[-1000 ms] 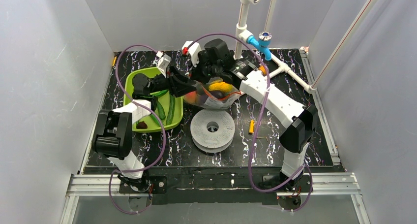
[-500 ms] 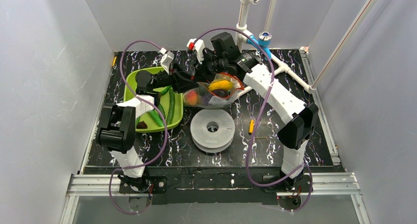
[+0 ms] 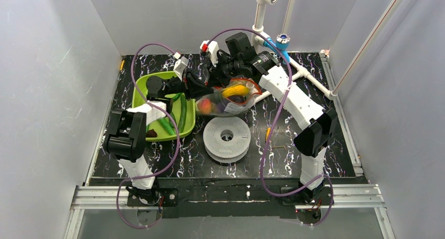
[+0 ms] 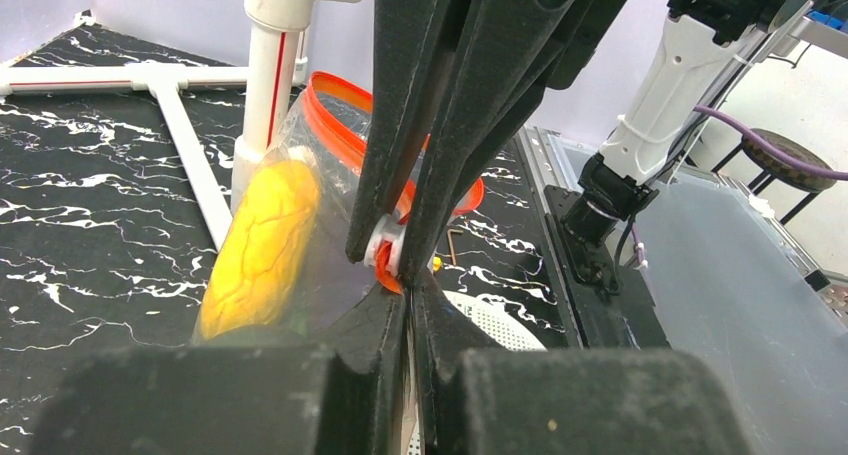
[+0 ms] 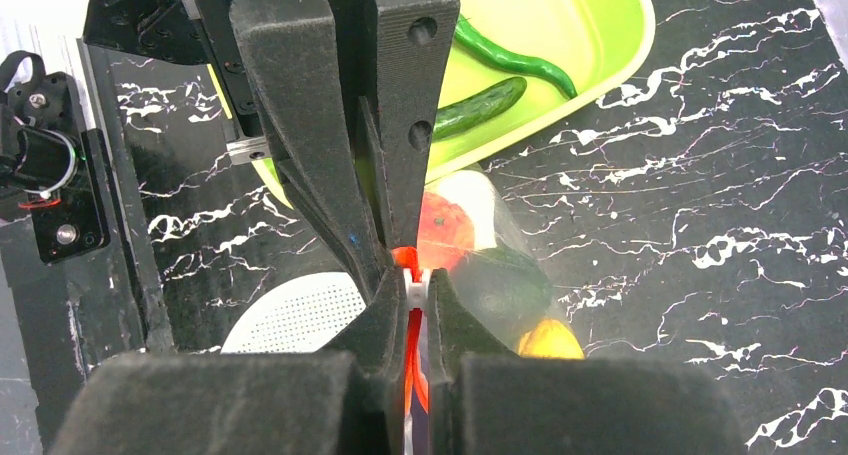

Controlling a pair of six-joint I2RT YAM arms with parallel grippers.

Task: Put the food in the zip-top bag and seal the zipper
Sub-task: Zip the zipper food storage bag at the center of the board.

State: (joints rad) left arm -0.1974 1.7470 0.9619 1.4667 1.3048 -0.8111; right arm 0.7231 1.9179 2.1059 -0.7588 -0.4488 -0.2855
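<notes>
The clear zip-top bag (image 3: 229, 101) lies at the back middle, between the green tray and the white pipe. Inside it sit a yellow piece (image 4: 262, 243), an orange-red fruit (image 5: 446, 229) and a dark eggplant (image 5: 510, 283). Its orange-red zipper (image 4: 338, 125) curves open along the mouth. My right gripper (image 5: 413, 281) is shut on the zipper at its white slider. Directly opposite, tip to tip, my left gripper (image 4: 410, 289) is shut on the bag's edge just beside the slider. Long green peppers and a cucumber (image 3: 180, 113) lie in the tray.
The green tray (image 3: 140, 90) sits at the left under the left arm. A white perforated disc (image 3: 226, 138) lies in front of the bag. A white pipe frame (image 3: 258, 23) with a blue valve (image 3: 278, 43) stands behind. A small yellow-orange stick (image 3: 268, 135) lies to the right.
My left gripper has closed on the bag's edge next to the slider. Both grippers and the bag have barely moved.
</notes>
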